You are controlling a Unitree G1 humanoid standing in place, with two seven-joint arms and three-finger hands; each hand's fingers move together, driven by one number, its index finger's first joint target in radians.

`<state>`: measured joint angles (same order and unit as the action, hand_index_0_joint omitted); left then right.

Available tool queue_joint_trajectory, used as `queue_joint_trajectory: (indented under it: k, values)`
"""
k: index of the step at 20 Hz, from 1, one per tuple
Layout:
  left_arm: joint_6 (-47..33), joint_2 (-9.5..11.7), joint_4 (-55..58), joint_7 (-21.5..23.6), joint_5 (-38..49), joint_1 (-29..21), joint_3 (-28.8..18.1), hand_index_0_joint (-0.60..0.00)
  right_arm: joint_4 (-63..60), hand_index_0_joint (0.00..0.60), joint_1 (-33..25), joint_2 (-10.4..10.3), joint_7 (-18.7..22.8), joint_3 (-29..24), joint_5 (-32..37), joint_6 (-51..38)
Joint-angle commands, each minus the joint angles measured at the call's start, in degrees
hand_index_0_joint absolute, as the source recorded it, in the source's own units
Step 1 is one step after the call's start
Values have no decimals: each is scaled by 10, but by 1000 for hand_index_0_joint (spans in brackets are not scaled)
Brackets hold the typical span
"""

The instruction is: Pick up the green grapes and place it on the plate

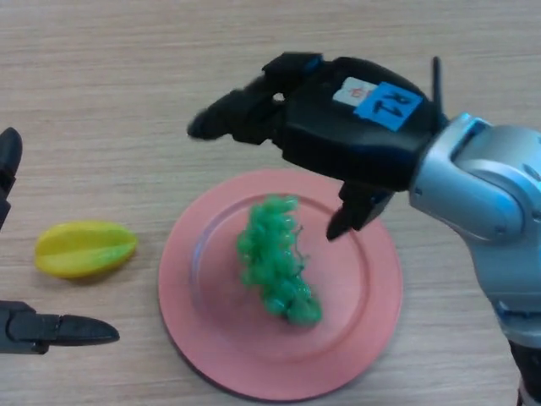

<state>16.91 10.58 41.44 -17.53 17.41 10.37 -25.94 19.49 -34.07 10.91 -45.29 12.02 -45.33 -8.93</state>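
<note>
Head view: green grapes [277, 258] lie on the pink plate [372, 296], near its middle, apart from any finger. Right hand [338, 127] hangs above the plate's far rim, fingers spread and relaxed, grasping nothing; its thumb points down toward the plate, just beside the bunch. Left hand [34, 328] shows at the desk [127, 68] edge, fingers straight, idle. A yellow starfruit [84, 249] sits left of the plate. Risk, as I judge it: if the hand dips while pulling away, the thumb could snag the bunch and drag it off the plate.
</note>
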Motion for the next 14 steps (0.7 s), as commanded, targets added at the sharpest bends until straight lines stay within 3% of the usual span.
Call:
queue_joint_trajectory:
  k: [1, 6, 8, 9, 10, 11, 13, 14]
  values:
    - [-102, 8, 35, -9, 22, -4, -29, 0, 52, 0, -4, 0, 52, -56, 44, 17]
    - [-96, 4, 50, -13, 26, 7, -30, 0, 159, 0, 81, 8, 45, -101, 108, 116]
    - [-90, 3, 57, -10, 26, 9, -28, 0, 230, 0, 134, 3, 84, -113, 175, 219]
    - [-87, 3, 62, -8, 25, 9, -28, 0, 287, 0, 170, 1, 130, -119, 244, 315]
    - [-84, 3, 64, -7, 25, 8, -28, 0, 308, 0, 184, 1, 156, -126, 276, 351]
    - [-76, 4, 70, -8, 25, 4, -30, 0, 346, 0, 218, 0, 217, -142, 341, 411]
    - [-59, 8, 78, -6, 36, -2, -39, 0, 368, 0, 263, 12, 284, -159, 409, 425]
    - [-57, 8, 80, -3, 34, -5, -39, 0, 373, 0, 283, 16, 298, -162, 424, 422]
